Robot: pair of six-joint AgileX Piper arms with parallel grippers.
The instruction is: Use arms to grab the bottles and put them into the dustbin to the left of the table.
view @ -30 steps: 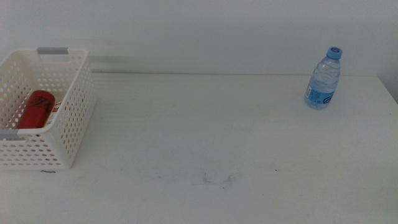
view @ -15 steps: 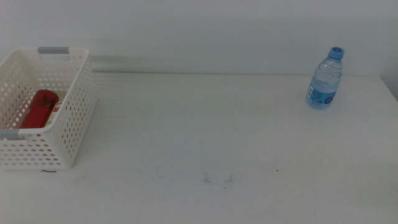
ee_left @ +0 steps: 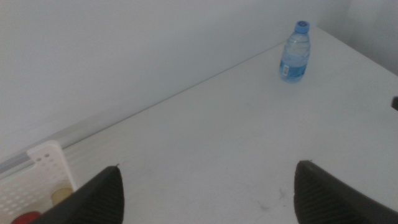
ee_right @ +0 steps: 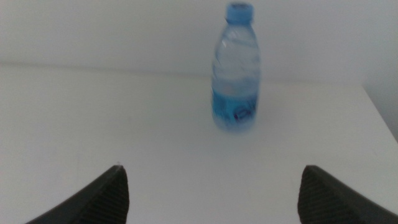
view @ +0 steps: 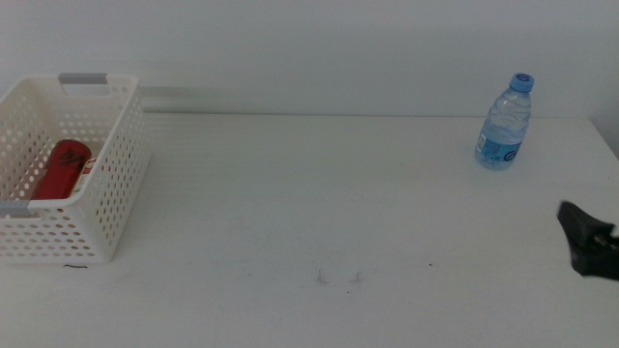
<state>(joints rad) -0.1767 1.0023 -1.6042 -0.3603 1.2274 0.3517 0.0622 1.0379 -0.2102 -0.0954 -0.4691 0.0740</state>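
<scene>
The right gripper is showing at the right edge of the middle view, low over the table, and its jaws are standing wide apart in the right wrist view with nothing between them. The clear water bottle is standing upright at the far right of the table, beyond the right gripper and well apart from it; in the right wrist view the bottle is sitting dead ahead, centred between the spread jaws. The left gripper is hanging back, out of the middle view, jaws also wide and holding nothing. Over on the left, the dustbin is sitting at the table's edge, with the red can lying inside.
</scene>
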